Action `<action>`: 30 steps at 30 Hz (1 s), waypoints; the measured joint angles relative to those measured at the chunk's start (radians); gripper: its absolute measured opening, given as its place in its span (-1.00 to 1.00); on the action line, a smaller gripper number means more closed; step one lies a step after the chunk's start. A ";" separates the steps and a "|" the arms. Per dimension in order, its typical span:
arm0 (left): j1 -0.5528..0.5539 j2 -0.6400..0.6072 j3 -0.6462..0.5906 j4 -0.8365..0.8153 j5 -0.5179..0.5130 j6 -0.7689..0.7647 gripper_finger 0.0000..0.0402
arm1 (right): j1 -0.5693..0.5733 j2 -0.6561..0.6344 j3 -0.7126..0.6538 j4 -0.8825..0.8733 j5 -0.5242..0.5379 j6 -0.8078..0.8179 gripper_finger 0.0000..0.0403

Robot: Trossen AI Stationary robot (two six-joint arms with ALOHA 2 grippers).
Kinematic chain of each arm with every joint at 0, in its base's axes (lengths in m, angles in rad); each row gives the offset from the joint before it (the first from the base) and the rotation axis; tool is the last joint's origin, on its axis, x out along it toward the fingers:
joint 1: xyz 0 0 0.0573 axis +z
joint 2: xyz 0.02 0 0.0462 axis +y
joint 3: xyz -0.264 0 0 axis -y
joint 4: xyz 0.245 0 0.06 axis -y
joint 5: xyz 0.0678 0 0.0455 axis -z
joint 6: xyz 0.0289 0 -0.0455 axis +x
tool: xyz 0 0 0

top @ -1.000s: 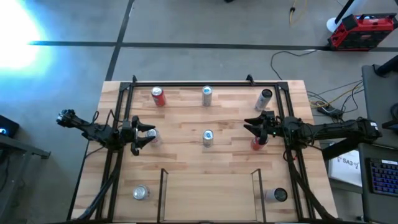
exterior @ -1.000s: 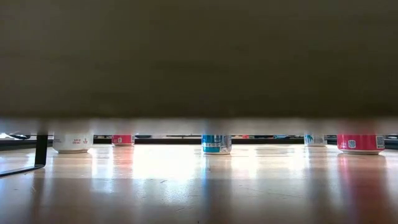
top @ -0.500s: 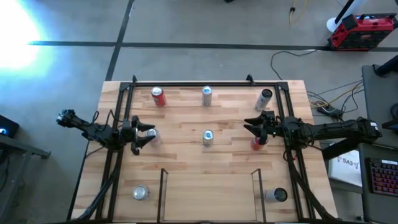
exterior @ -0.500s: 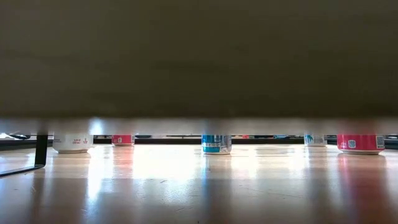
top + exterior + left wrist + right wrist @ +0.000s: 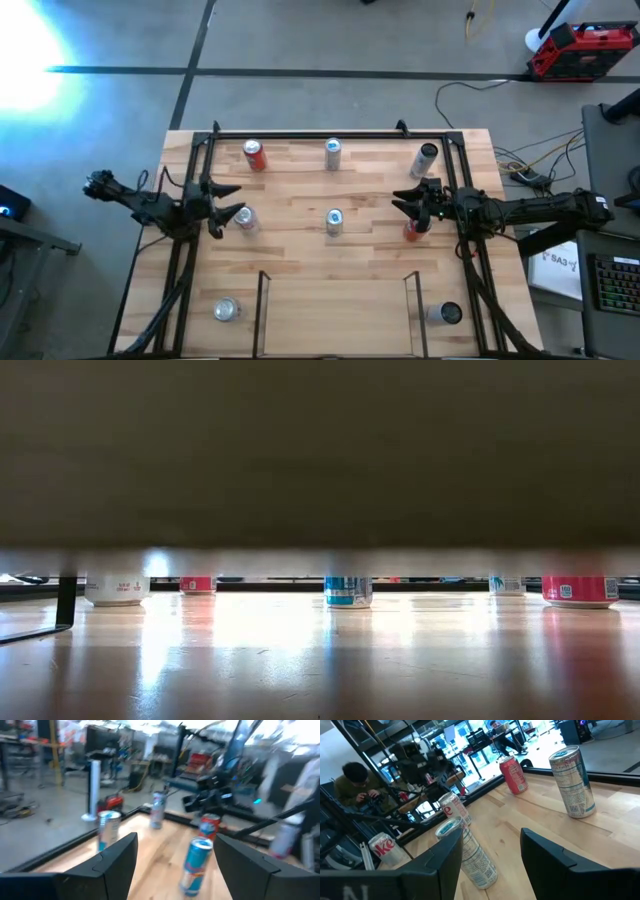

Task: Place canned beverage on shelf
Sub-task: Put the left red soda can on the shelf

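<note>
Cans are found all over the tabletop point(image 5: 300, 255), and none is seen on the shelf point(image 5: 335, 320), the small bay at the near edge between two thin black rails. The wood floor of the shelf is bare. Outside its left rail a silver can point(image 5: 226, 309) is stood, and outside its right rail a dark-topped can point(image 5: 447, 313) is stood, each near a corner of the tabletop.

Farther in, the middle row is reached. The left hand point(image 5: 235, 200) is held raised at the left side, its fingers point(image 5: 117, 860) parted and nothing gripped between them. A pale can point(image 5: 245, 219) is stood below the nearer finger; the two do not touch. A blue-and-silver can point(image 5: 335, 221) is set upright at the centre, well apart from both hands. At the right side the right hand point(image 5: 402, 203) is held lower than the left one, its fingers point(image 5: 545, 855) seen a little apart in the right wrist view, with no can between them. A red can point(image 5: 413, 230) is stood close under it, on its near side.

Along the far rail of the large black frame point(image 5: 330, 133) three more cans are lined up: a red-and-silver can point(image 5: 254, 155) at the left, a slim silver-blue can point(image 5: 333, 152) in the middle, and a grey can point(image 5: 426, 158) at the right, shown leaning in the high view.

Beyond the tabletop a person point(image 5: 350, 785) is seen bent over something.
</note>
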 joint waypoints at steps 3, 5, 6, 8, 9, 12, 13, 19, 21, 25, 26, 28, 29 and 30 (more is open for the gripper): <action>0.004 0.124 0.161 -0.232 -0.028 -0.126 0.22 | 0.000 0.000 0.000 0.000 0.000 0.000 -0.09; 0.011 0.210 0.265 -0.414 -0.039 -0.276 0.22 | 0.000 0.000 0.000 -0.001 0.000 0.000 -0.09; 0.016 0.256 0.315 -0.509 -0.040 -0.375 0.22 | 0.000 0.000 0.000 -0.001 0.000 0.000 -0.09; 0.031 0.340 0.400 -0.692 -0.035 -0.596 0.24 | 0.000 0.000 0.000 0.000 0.000 0.000 -0.09; 0.040 0.381 0.439 -0.772 -0.023 -0.699 0.26 | 0.000 0.000 0.000 -0.001 0.000 0.000 -0.09; 0.070 0.484 0.531 -0.931 0.018 -0.942 0.33 | 0.000 0.000 0.000 -0.001 0.000 0.000 -0.09; 0.080 0.514 0.556 -0.965 0.024 -1.001 0.35 | 0.000 0.000 0.000 0.000 0.000 0.000 -0.09; 0.176 0.662 0.697 -1.067 0.039 -1.086 0.47 | 0.000 0.000 0.000 0.000 0.000 0.000 -0.09; 0.226 0.707 0.738 -1.068 0.056 -1.066 0.48 | 0.000 0.000 0.000 0.000 0.000 0.000 -0.09; 0.380 0.805 0.802 -1.084 0.226 -1.053 0.48 | 0.000 0.000 0.000 0.000 0.000 0.000 -0.09; 0.423 0.834 0.814 -1.093 0.289 -1.053 0.48 | 0.000 0.000 0.000 0.000 0.000 0.000 -0.09; 0.516 0.895 0.836 -1.110 0.417 -1.049 0.48 | 0.000 0.000 0.000 0.000 0.000 0.000 -0.09; 0.560 0.927 0.846 -1.114 0.475 -1.034 0.48 | 0.000 0.000 0.000 0.000 0.000 0.000 -0.09; 0.601 0.958 0.858 -1.115 0.523 -1.017 0.48 | 0.000 0.000 0.000 0.000 0.000 0.000 -0.09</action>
